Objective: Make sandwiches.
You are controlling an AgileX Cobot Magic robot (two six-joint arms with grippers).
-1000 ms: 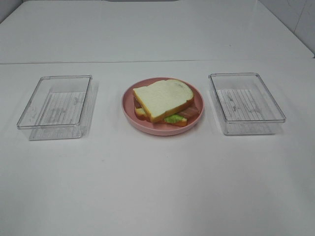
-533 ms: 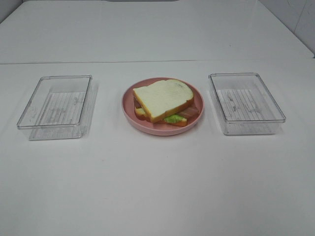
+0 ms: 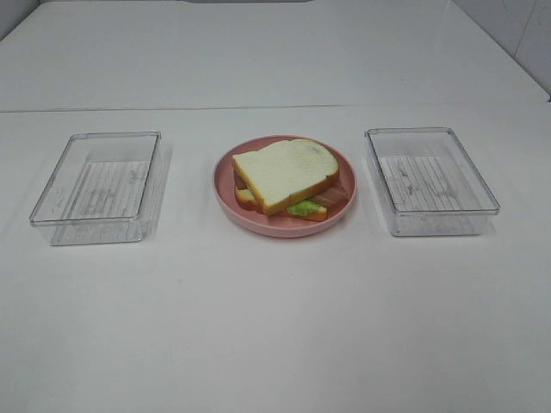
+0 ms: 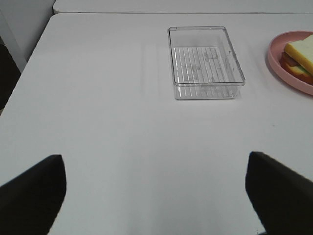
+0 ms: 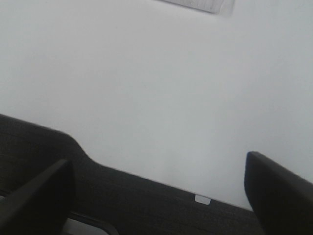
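Note:
The sandwich [image 3: 288, 176] is one stack on the round pink plate [image 3: 225, 185] in the middle of the white table: white bread on top, green lettuce and brown bacon showing at its front edge, a second slice beneath. Its edge also shows in the left wrist view [image 4: 299, 58]. No cheese shows. Neither gripper appears in the exterior high view. My left gripper [image 4: 156, 188] is open and empty, far back from the left tray. My right gripper [image 5: 159, 196] is open and empty over the table's near edge.
A clear plastic tray [image 3: 99, 188] stands left of the plate, also in the left wrist view [image 4: 204, 62]. A second clear tray [image 3: 429, 179] stands right of the plate. A dark strip beyond the table's edge [image 5: 122, 196] shows in the right wrist view.

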